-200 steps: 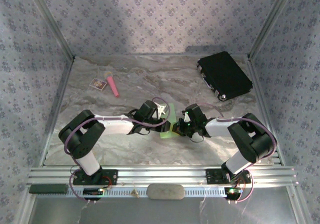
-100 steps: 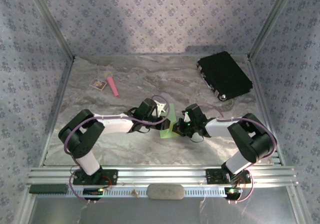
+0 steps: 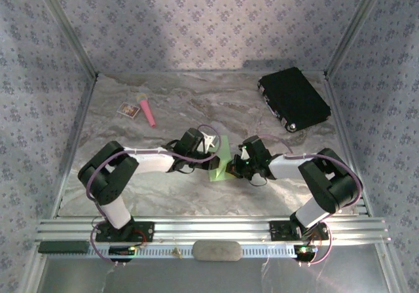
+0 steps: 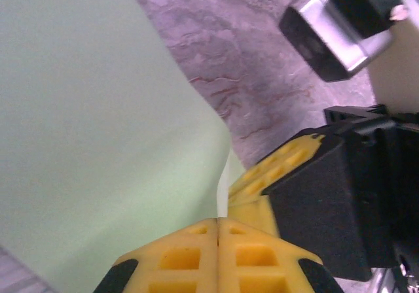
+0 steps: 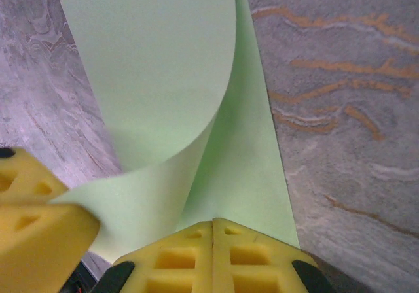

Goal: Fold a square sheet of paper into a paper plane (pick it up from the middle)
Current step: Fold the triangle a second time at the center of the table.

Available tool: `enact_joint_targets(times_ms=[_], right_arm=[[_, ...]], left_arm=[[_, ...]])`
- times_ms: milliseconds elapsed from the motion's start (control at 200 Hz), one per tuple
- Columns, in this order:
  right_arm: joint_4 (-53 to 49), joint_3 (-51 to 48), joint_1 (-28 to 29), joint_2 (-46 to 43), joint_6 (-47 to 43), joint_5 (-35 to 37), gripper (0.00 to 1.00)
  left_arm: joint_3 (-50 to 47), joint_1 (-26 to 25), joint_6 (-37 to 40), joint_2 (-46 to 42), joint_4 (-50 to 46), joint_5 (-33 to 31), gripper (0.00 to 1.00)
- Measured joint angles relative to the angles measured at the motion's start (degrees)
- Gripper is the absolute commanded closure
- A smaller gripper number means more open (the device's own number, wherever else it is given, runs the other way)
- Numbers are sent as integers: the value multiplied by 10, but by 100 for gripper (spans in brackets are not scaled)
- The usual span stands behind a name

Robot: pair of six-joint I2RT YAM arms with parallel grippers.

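Left gripper (image 4: 217,224) pinched shut on the square sheet of paper (image 4: 98,142).
Right gripper (image 5: 213,226) clamped the sheet alongside; both looked ready to crease.

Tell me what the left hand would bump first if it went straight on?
Likely the green sheet of paper it pinches, curving just ahead of the left hand; past it, the table. The right hand sits close beside.

Black case (image 3: 293,99) back right; pink stick (image 3: 147,110) beside card (image 3: 128,110).

Paper (image 3: 222,152) is showing lime-green; table (image 3: 196,103) is showing grey marbling; case (image 3: 294,99), upper right, black; stick (image 3: 147,112) pink.
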Motion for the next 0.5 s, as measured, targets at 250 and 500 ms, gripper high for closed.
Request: enact_joint_targets(times_ms=[250,500], right_arm=[[-9,0,-2,-4,-6,0,100],[-14,0,-4,-6,-10,0,100]], left_arm=[[15,19,23,18,-15,-1,100],[31,25,48,32,-37,-10,100]])
